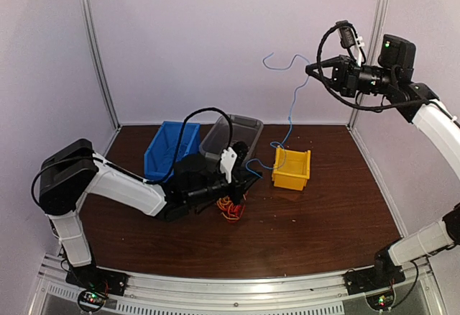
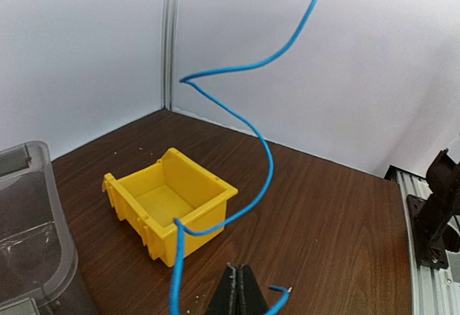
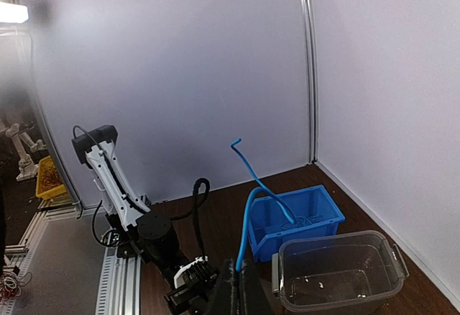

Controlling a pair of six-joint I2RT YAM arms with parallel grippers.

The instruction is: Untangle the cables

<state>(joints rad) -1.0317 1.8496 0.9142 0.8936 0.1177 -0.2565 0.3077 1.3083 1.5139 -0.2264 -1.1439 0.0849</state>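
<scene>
A long blue cable [image 1: 291,110] runs from my raised right gripper [image 1: 310,67] down past the yellow bin [image 1: 291,178] to my left gripper [image 1: 243,165]. The right gripper [image 3: 237,275] is shut on the blue cable [image 3: 245,226], high above the table, and a free end curls up beyond it. The left gripper [image 2: 241,286] is shut low over the table. The blue cable [image 2: 271,171] passes on both sides of its jaws, with a short end sticking out to the right. A red and orange cable bundle [image 1: 230,208] lies on the table just below the left gripper.
A blue bin [image 1: 171,149] and a clear plastic bin [image 1: 231,137] stand behind the left gripper. The yellow bin [image 2: 205,172] looks empty. In the right wrist view, the blue bin [image 3: 295,218] holds some thin wires. Walls enclose the back and sides.
</scene>
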